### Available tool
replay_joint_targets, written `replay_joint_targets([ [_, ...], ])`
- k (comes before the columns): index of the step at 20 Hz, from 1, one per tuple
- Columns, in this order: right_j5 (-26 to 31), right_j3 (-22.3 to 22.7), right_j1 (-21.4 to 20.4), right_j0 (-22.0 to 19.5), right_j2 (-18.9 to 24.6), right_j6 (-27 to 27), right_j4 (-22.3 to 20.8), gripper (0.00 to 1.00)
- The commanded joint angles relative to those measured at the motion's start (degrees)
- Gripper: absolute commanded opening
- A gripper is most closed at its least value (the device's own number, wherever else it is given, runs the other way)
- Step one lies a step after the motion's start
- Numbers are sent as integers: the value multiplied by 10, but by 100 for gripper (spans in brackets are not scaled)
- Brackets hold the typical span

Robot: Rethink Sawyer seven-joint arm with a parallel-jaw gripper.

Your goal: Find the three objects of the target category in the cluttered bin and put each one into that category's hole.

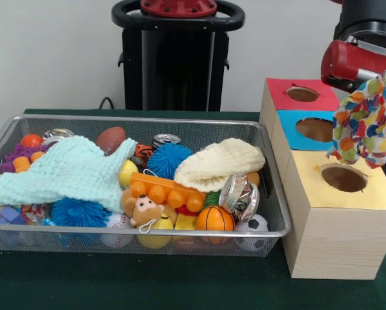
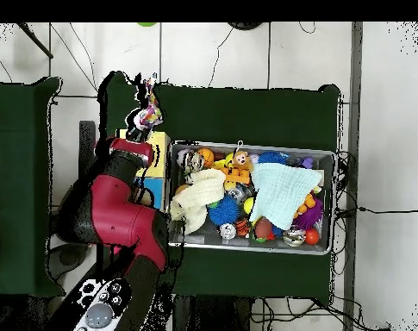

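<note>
My gripper is shut on a small white cloth with red, blue, yellow and green patches. The cloth hangs just above and slightly right of the yellow-surround hole on the pale wooden box. The cloth covers the fingers. In the overhead view the cloth dangles beyond the arm's end, over the boxes' far end. The wire-mesh bin lies left of the boxes, full of toys. No other patterned cloth shows plainly in it.
The blue-surround hole and the red-surround hole lie behind the yellow one. In the bin a mint knitted cloth and a cream knitted cloth lie among balls, cans and a teddy.
</note>
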Motion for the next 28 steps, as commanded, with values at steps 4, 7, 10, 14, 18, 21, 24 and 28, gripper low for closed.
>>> replay_joint_targets([
  [4,-71,62,46,-2,27,147,42,0],
  [7,-93,56,59,-4,32,147,48,0],
  [10,-103,56,61,-11,42,149,46,0],
  [14,-106,58,60,-20,56,152,39,0],
  [18,-114,62,64,-23,65,158,35,0],
  [21,-121,67,69,-19,66,163,37,0],
  [24,-134,70,76,-19,70,172,34,0],
  [28,-144,75,80,-15,70,180,37,0],
])
